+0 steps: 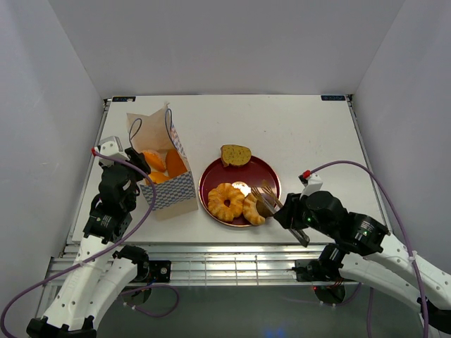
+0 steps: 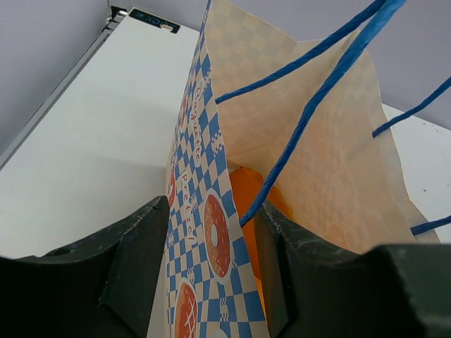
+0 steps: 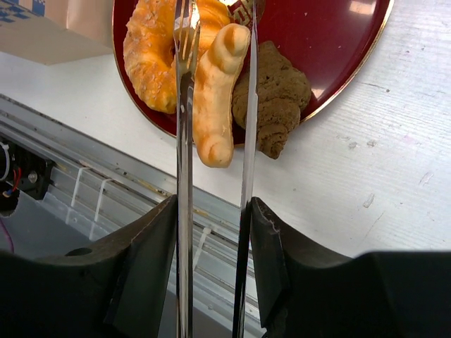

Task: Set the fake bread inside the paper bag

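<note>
Fake bread (image 1: 225,202) lies partly on the red plate (image 1: 262,172); orange pieces (image 1: 156,165) sit inside the paper bag (image 1: 173,191), just left of the plate. Right gripper (image 3: 213,204) is clamped on metal tongs (image 3: 184,141), which are open over a pale roll (image 3: 215,105) at the plate's near rim. Left gripper (image 2: 211,211) straddles the bag's wall, one finger inside; cannot tell whether it pinches.

Paper bag (image 1: 173,193): mouth open upward, blue cord handles (image 2: 318,109) crossing it, left gripper (image 1: 139,165) jaws on its left wall. Plate (image 1: 264,172) just right. Open desk (image 1: 296,127) beyond both.
</note>
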`<action>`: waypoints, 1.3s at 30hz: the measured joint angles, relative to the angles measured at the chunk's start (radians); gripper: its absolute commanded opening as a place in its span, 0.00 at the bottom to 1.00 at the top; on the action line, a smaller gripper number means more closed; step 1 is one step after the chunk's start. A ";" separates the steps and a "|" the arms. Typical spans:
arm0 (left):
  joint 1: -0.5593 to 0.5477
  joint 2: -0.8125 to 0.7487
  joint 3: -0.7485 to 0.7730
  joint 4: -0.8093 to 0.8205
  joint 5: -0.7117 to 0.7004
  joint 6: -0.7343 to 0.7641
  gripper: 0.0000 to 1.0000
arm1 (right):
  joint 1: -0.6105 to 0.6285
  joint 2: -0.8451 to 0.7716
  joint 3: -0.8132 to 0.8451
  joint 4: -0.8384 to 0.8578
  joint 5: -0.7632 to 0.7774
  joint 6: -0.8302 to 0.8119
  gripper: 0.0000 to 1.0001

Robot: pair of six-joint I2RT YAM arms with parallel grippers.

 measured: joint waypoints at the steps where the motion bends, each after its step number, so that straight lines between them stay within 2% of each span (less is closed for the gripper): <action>1: 0.000 0.000 0.000 0.000 0.000 0.000 0.62 | 0.000 -0.005 0.000 -0.001 0.006 0.003 0.50; 12: 0.000 0.000 0.000 0.000 0.000 0.000 0.62 | 0.000 -0.005 -0.007 -0.006 0.027 0.014 0.50; 21: 0.000 0.000 0.000 0.000 0.000 0.000 0.62 | 0.000 0.013 -0.084 0.034 -0.003 0.015 0.49; 23: 0.000 0.000 0.000 0.000 0.000 0.000 0.62 | 0.000 0.022 -0.092 0.045 -0.012 0.014 0.45; 25: 0.000 0.000 0.000 0.000 0.000 0.000 0.62 | 0.000 0.025 -0.095 0.059 -0.018 0.013 0.33; 28: 0.000 0.000 0.000 0.000 0.000 0.000 0.62 | 0.000 0.031 -0.095 0.079 -0.024 0.010 0.22; 32: 0.000 -0.001 0.000 0.000 0.000 0.000 0.62 | 0.000 0.034 -0.093 0.090 -0.031 0.005 0.16; 34: 0.000 -0.002 0.000 0.000 0.000 0.000 0.62 | 0.000 0.036 -0.085 0.089 -0.033 0.004 0.08; 39: 0.000 -0.003 0.000 -0.001 0.000 0.000 0.62 | 0.000 0.038 -0.029 0.086 -0.036 -0.013 0.08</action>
